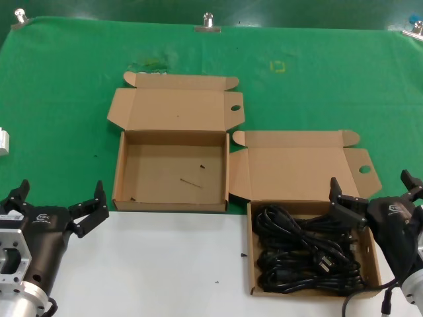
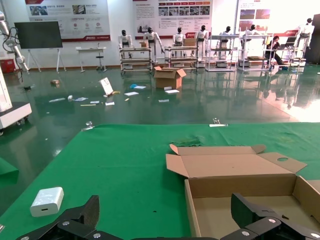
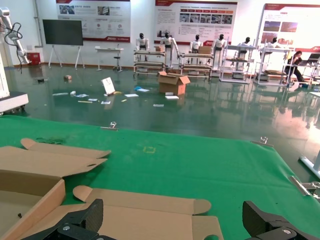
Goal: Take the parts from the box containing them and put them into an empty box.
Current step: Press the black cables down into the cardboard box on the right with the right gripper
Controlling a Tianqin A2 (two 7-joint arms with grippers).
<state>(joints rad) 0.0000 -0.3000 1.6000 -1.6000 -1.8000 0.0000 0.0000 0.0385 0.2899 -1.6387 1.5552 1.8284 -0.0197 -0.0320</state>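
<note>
The box containing the parts (image 1: pixel 250 249) sits at the front right, lid (image 1: pixel 301 173) folded back; black power cords (image 1: pixel 304 254) fill its floor. The empty box (image 1: pixel 170 206) lies left of it and farther back, lid open, with a thin scratch (image 1: pixel 192 183) on its floor; it also shows in the left wrist view (image 2: pixel 240 187). My right gripper (image 1: pixel 375 190) is open, hovering over the cord box's right rear corner; its fingers (image 3: pixel 80 220) frame the open lid (image 3: pixel 145 220). My left gripper (image 1: pixel 61 199) is open and empty at the front left, beside the empty box.
A green mat (image 1: pixel 59 99) covers the table's rear; a white surface (image 1: pixel 158 264) covers the front. A small white block (image 1: pixel 3 141) lies at the left edge and shows in the left wrist view (image 2: pixel 46 200). Metal clips (image 1: pixel 207 24) hold the mat's far edge.
</note>
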